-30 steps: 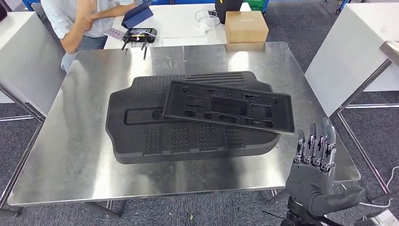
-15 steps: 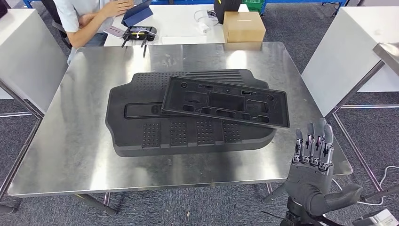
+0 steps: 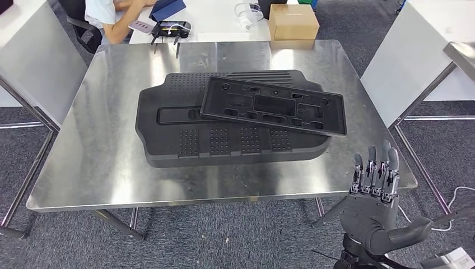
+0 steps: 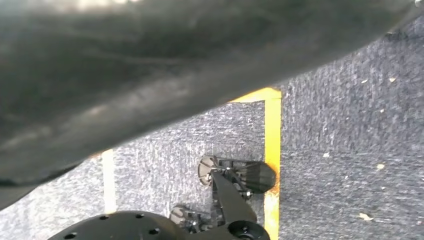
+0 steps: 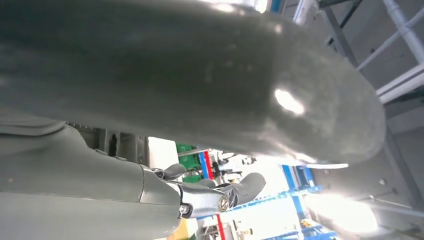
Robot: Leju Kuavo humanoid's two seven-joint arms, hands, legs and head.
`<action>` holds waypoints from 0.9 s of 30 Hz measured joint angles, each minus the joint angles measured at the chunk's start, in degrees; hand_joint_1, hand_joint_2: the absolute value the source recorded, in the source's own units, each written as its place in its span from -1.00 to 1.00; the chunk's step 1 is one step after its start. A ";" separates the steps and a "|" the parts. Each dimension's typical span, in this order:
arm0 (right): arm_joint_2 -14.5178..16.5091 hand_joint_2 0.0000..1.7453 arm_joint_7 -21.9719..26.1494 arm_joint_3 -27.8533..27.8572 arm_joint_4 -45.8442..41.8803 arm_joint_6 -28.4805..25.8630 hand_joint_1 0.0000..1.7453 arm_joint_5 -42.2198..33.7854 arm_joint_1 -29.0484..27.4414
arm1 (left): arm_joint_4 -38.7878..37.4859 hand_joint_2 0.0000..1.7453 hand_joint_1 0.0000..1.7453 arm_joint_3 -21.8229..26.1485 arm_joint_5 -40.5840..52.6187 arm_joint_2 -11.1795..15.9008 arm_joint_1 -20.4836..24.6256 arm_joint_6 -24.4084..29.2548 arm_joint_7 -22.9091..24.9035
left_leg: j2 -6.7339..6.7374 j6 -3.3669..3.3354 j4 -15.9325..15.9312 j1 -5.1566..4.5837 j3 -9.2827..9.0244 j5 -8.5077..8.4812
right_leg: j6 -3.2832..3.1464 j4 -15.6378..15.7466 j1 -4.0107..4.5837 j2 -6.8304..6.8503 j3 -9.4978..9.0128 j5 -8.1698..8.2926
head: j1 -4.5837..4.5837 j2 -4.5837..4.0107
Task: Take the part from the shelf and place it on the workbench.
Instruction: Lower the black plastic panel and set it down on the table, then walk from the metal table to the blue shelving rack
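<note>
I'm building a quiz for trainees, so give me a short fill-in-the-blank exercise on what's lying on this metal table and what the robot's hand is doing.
1. The smaller black part lies on top of the ____ black part.
2. Both rest on a ____ workbench.
3. The right hand holds ____.
4. The cardboard box sits on the ____ table behind.

Missing words: larger; metal; nothing; white

Two black moulded parts on the tabletop: large panel, smaller tray atop it; one cardboard box beyond.
</note>
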State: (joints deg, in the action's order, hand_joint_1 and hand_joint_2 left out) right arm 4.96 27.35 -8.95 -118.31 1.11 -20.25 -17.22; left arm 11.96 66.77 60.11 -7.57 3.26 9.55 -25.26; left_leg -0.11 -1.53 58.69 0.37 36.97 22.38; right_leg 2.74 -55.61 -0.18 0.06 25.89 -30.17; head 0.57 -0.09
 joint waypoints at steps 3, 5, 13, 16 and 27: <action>0.09 -1.00 -0.19 0.12 0.05 -0.04 -1.00 0.09 -0.01 | 0.00 -1.00 -1.00 0.05 0.08 0.01 -0.04 0.03 -0.12 | 0.01 1.13 0.14 0.22 0.38 -0.12 | -1.12 0.36 -0.27 0.05 1.09 1.25 | 0.02 0.00; 0.19 -1.00 -0.35 0.15 0.12 -0.07 -1.00 0.21 -0.05 | -0.01 -1.00 -1.00 0.08 0.15 0.04 -0.11 0.06 -0.12 | -0.04 1.57 3.65 0.34 1.54 4.13 | -2.11 0.62 -0.79 0.17 2.06 2.47 | -0.12 0.00; 0.35 -1.00 -1.73 0.20 1.07 -1.39 -1.00 1.94 -0.11 | -0.01 -1.00 -1.00 0.09 0.41 0.15 0.01 0.05 -0.12 | -0.26 3.28 5.18 1.41 -6.42 7.40 | -1.27 -1.52 -0.97 0.25 7.00 5.64 | -0.35 0.00; 0.35 -1.00 -2.67 0.31 1.77 -3.17 -1.00 3.95 -0.18 | -0.01 -1.00 -1.00 0.09 0.51 0.12 0.06 0.05 -0.12 | -0.71 2.75 0.85 0.92 -8.40 8.14 | 0.00 -2.42 -0.72 0.28 8.23 6.51 | -0.38 0.00; 0.37 -1.00 -4.51 2.73 5.98 -6.07 -1.00 5.74 -1.81 | 0.02 -1.00 -1.00 0.14 1.12 0.31 0.06 0.05 -0.10 | 0.16 -0.67 0.68 0.22 0.56 0.91 | 2.00 -13.29 -0.99 0.04 7.72 -0.14 | 0.01 0.00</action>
State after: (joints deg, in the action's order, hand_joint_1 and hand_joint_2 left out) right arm 5.33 22.84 -6.22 -112.32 -4.96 -14.51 -19.03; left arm 11.98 66.90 61.23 -7.26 3.31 9.60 -25.35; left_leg 0.06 -2.20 59.36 0.59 37.53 23.29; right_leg 4.74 -68.90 -1.17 0.10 33.61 -30.32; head 0.58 -0.09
